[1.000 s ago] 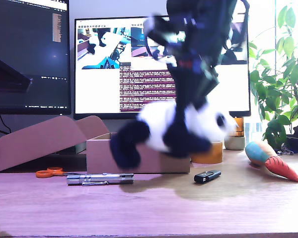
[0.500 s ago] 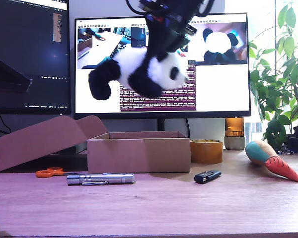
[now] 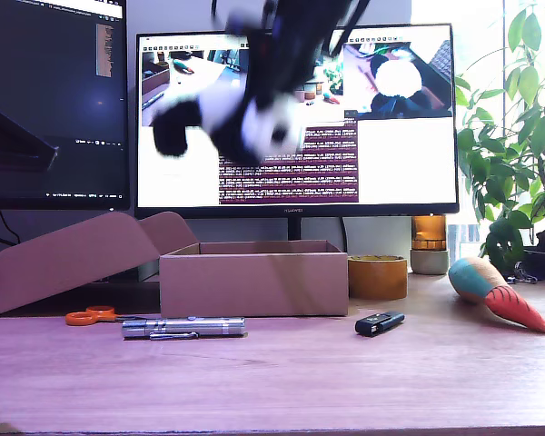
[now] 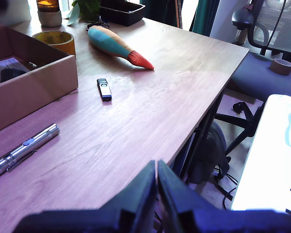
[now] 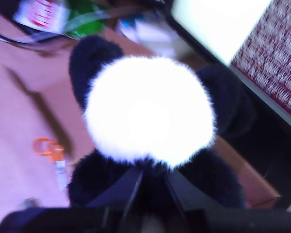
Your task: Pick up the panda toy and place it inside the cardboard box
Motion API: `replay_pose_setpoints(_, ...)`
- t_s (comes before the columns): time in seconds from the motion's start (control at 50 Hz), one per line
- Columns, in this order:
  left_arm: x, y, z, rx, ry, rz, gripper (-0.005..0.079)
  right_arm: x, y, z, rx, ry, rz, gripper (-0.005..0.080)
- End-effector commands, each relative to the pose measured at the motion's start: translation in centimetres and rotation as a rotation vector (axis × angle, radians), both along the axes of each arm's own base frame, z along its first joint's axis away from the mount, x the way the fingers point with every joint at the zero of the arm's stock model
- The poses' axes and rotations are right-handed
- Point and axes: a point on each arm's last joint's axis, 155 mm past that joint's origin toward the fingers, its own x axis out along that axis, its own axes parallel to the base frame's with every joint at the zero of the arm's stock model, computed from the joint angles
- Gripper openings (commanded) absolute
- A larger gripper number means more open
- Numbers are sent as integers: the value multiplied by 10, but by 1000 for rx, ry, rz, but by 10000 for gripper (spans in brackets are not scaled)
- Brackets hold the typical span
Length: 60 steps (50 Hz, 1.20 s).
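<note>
The black-and-white panda toy (image 3: 222,118) hangs blurred high in the air, above the cardboard box (image 3: 254,283) and in front of the monitor. My second gripper (image 3: 265,91) comes down from the top of the exterior view and is shut on the toy's middle. In the second wrist view the panda toy (image 5: 150,111) fills the frame, with the fingers (image 5: 128,191) pinching its black fur. The box stands open, its flap (image 3: 73,259) folded out to the exterior view's left. My first gripper (image 4: 156,194) is shut on nothing, above the table's near part, apart from the cardboard box (image 4: 34,85).
In front of the box lie orange scissors (image 3: 89,316), a metal flashlight (image 3: 183,327) and a black USB stick (image 3: 380,322). A round yellow container (image 3: 377,277) stands beside the box, a teal-and-orange carrot plush (image 3: 495,295) and a plant (image 3: 518,154) at the exterior view's right. Monitors stand behind.
The panda toy rose in my second gripper from table height beside the box to high above it, and has drifted towards the exterior view's left.
</note>
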Motion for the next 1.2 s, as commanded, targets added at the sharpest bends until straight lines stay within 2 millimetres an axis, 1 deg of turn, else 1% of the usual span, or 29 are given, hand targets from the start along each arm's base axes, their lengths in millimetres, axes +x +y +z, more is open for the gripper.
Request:
replay_pose_setpoints(0.0, 0, 0, -2, -1, 2, -1, -18, 15, -2, -4, 15, -10, -41, 50)
replay_pose_setpoints(0.1, 2, 1, -2, 2, 0, 11, -18, 26, -9, -23, 0, 13, -70, 50)
replay_pose_setpoints(0.22, 4, 2, -3, 7, -1, 24, -18, 39, -27, -44, -5, 65, -145, 50)
replay_pose_setpoints(0.32, 3, 3, -4, 10, 3, 24, -18, 42, -36, -52, -4, 96, -176, 50)
replay_pose_setpoints(0.48, 5, 3, -4, 12, 0, 32, -18, 44, -43, -55, -11, 106, -187, 50)
replay_pose_setpoints(0.76, 6, 4, -4, 14, -2, 41, -18, 39, -41, -59, -15, 130, -174, 58)
replay_pose_setpoints(0.82, 6, 4, -4, 14, -2, 41, -18, 39, -41, -59, -14, 130, -174, 99)
replay_pose_setpoints(0.88, 6, 4, -4, 14, -2, 41, -18, 39, -41, -58, -14, 129, -174, 176)
replay_pose_setpoints(0.94, 6, 4, -4, 14, -2, 41, -18, 39, -41, -58, -13, 128, -174, 235)
replay_pose_setpoints(1.04, 6, 4, -4, 14, -2, 41, -18, 39, -41, -58, -12, 129, -175, 267)
replay_pose_setpoints(1.18, 6, 4, -5, 15, -2, 41, -18, 41, -40, -56, 13, 130, -192, 271)
